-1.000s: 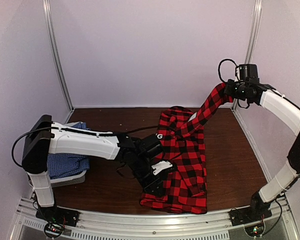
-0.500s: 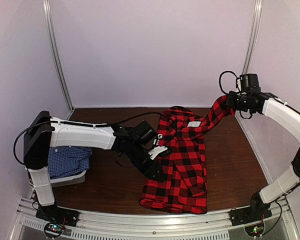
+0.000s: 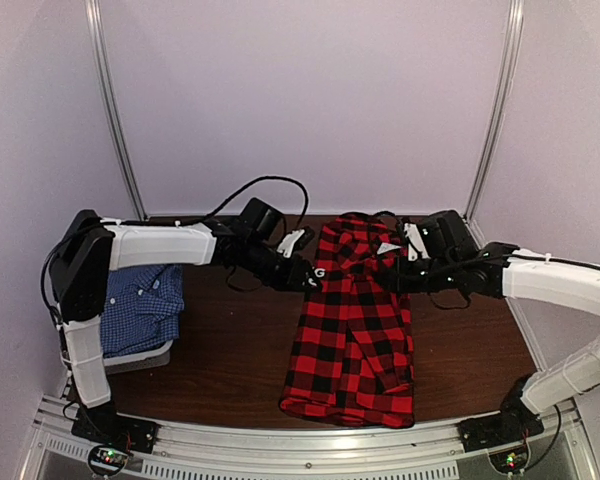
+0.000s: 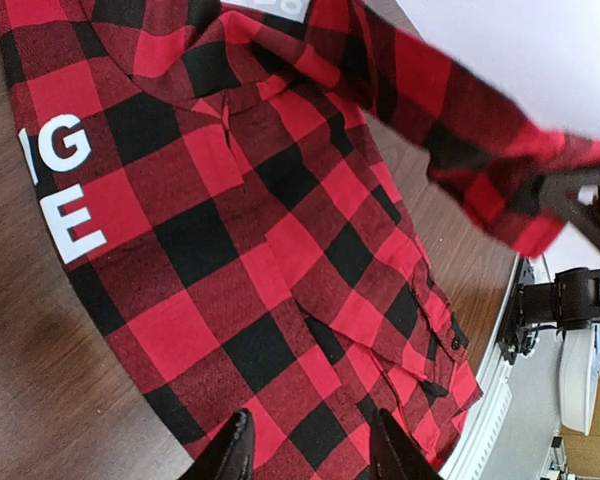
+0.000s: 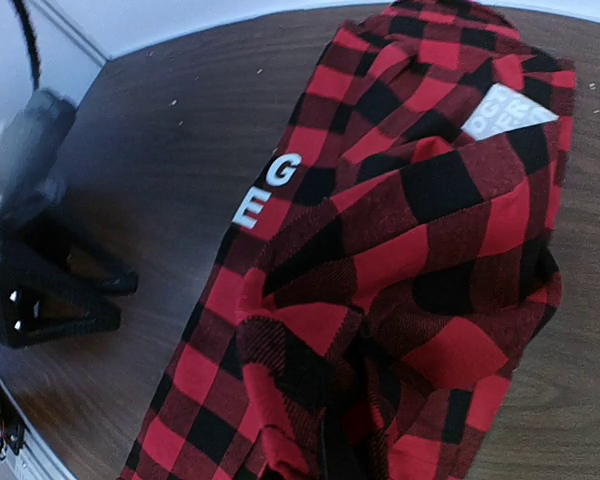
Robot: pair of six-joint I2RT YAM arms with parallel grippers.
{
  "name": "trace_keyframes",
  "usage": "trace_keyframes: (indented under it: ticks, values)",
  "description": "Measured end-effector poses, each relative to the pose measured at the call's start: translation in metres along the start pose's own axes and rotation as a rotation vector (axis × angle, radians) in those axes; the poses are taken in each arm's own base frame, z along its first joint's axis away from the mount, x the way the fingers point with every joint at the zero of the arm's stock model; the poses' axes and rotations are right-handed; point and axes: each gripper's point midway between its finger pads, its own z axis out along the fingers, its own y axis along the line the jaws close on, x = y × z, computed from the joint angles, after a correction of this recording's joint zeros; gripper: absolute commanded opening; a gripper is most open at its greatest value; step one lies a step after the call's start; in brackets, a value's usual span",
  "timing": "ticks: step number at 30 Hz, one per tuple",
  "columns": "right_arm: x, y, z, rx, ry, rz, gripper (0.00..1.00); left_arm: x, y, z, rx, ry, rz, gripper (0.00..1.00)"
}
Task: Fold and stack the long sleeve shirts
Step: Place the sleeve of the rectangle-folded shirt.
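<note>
The red-and-black plaid shirt (image 3: 352, 340) lies flat and lengthwise in the middle of the table, collar and white neck label (image 3: 389, 247) at the far end. My right gripper (image 3: 394, 277) is shut on its right sleeve (image 5: 380, 330) and holds it low over the shirt's upper body; cloth hides the fingers. My left gripper (image 3: 304, 271) is open and empty at the shirt's upper left edge. In the left wrist view its fingertips (image 4: 236, 452) hover just above the plaid. The blue-and-white check shirt (image 3: 140, 308) lies folded at the left.
The blue shirt rests on a pale grey basket (image 3: 140, 357) at the table's left edge. Bare brown table (image 3: 230, 350) lies between it and the plaid shirt. Metal frame posts stand at the back corners. A rail runs along the near edge.
My right gripper has come down and left from high at the back right, carrying the sleeve over the shirt. My left gripper moved from the shirt's lower left to its upper left edge.
</note>
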Motion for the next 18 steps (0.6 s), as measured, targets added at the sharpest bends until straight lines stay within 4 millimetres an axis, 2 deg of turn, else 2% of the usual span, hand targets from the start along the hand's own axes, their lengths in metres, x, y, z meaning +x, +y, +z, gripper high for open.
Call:
trace_keyframes:
  ticks: [3,6,8,11,14,16,18]
  values:
    - [0.029,0.03,0.007,-0.07,0.058,-0.03,0.0,-0.003,0.004,0.004,0.006,-0.008,-0.013,0.48]
    - [0.054,0.062,0.019,-0.136,0.106,-0.062,0.06,-0.003,0.004,0.007,0.018,-0.008,-0.025,0.53]
    - [0.076,0.074,0.029,-0.151,0.155,-0.085,0.17,-0.003,0.003,0.008,0.026,-0.01,-0.026,0.56]
    - [0.104,0.08,0.042,-0.149,0.231,-0.114,0.42,0.002,0.006,0.011,0.031,-0.006,-0.031,0.6]
    - [0.105,0.08,0.042,-0.144,0.24,-0.132,0.57,0.018,0.015,0.015,0.021,0.021,-0.051,0.63]
    - [0.095,0.085,0.04,-0.146,0.219,-0.137,0.68,0.028,0.02,0.018,0.013,0.04,-0.063,0.64]
    - [0.082,0.089,0.038,-0.146,0.191,-0.139,0.72,0.036,0.024,0.019,0.01,0.055,-0.073,0.64]
